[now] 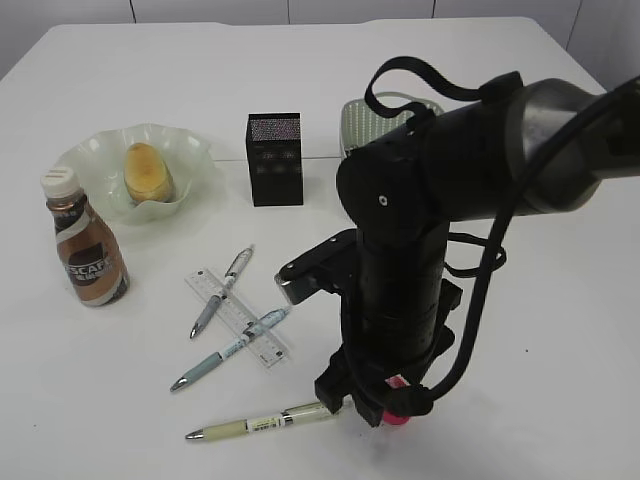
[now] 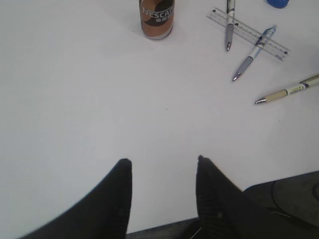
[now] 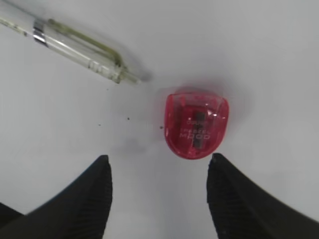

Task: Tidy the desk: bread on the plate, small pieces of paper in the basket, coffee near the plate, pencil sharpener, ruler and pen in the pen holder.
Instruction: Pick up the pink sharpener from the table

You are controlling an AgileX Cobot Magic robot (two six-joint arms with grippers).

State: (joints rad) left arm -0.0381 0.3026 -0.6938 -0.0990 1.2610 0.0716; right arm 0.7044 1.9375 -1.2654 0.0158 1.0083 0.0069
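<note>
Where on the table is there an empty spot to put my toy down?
Bare table on the right of the black arm, and along the back edge behind the plate. To the right of the coffee bottle it's crowded: ruler and pens.

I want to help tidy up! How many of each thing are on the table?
Pens: 3
Ruler: 1
Sharpener: 1
Coffee: 1
Bread: 1
Plate: 1
Holder: 1
Basket: 1
Total: 10
</note>
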